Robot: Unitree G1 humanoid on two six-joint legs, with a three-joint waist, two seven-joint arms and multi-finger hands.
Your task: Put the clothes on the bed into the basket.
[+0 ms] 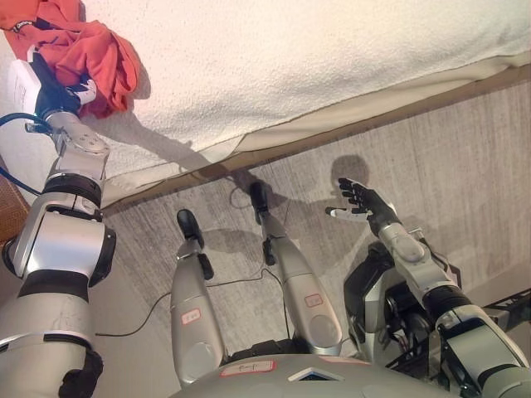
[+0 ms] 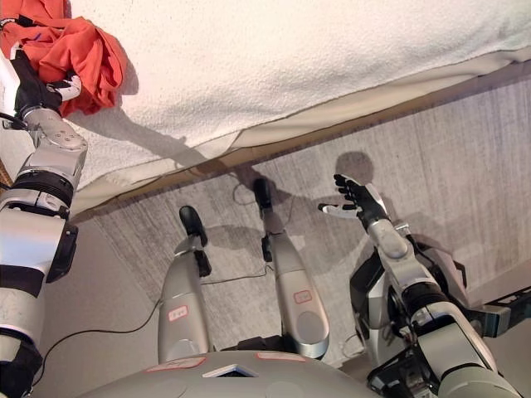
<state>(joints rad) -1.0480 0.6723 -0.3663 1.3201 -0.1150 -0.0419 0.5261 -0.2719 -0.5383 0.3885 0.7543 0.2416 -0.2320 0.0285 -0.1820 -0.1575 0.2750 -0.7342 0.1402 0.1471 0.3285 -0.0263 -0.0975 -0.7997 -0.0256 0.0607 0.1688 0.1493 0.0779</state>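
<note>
— Left hand (image 1: 62, 93) first: where is it, and what are its fingers doing?

— It reaches up onto the bed (image 1: 315, 58) and sits at the lower edge of the orange garment (image 1: 87, 46). Its dark fingers are spread against the cloth, and a white fingertip shows against the orange, so it looks open against the fabric.

— How does that garment look?

— It is a crumpled orange-red heap, bunched into thick folds with deep shadowed creases. Part of it spreads above and beyond the hand, and a rounded lobe hangs just to the hand's right. A few dark patches show among the folds near the fingers; I cannot tell whether they are part of the garment.

— What lies under it?

— A cream, nubby bed cover, which stretches far to the right of the hand. A paler tan border runs along the bed's lower edge, below the hand.

— And the right hand (image 1: 358, 203)?

— It hangs over the grey wood-grain floor (image 1: 465, 157), well apart from the garment and below the bed's edge. Its fingers are spread and straight, one white tip pointing left, and it carries nothing.

— Any basket?

— At the far left edge, below the left hand, a small brown woven patch (image 1: 8, 214) shows; too little is visible to say what it is.
</note>
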